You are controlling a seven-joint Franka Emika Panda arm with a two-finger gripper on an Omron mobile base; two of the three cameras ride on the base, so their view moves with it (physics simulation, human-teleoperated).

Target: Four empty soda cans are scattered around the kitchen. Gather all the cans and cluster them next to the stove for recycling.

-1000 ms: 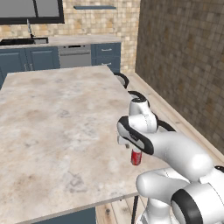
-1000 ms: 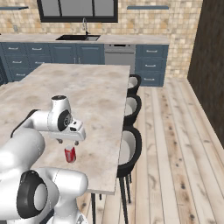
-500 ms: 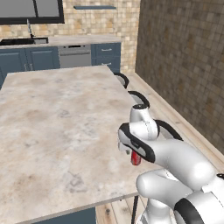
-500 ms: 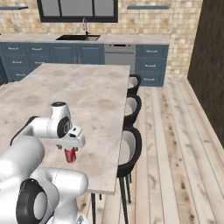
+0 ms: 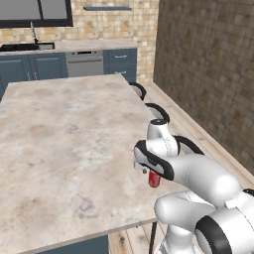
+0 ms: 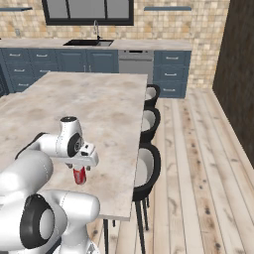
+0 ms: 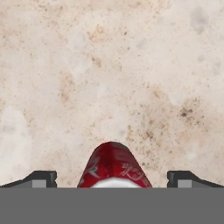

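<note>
The red can (image 7: 114, 166) is standing upright on the marble island counter (image 5: 64, 144), near the counter's corner closest to the robot, on the side where the black stools (image 6: 148, 171) are lined up; in the hand view it is sitting squarely between the two dark fingertips (image 7: 40, 178), with bare counter showing on either side of it, so nothing is touching it; the gripper (image 7: 112, 179) is hanging directly over it with its jaws spread wide and gripping nothing; in the base views the white hand is covering the can's top, leaving its red body (image 6: 79, 175) peeking out below. Judging by this, the gathering is sitting at an early stage; this can is lined up for a grab but not yet gripped or lifted; the stove is nowhere in these views, and the carrying and the other cans are probably all waiting.
</note>
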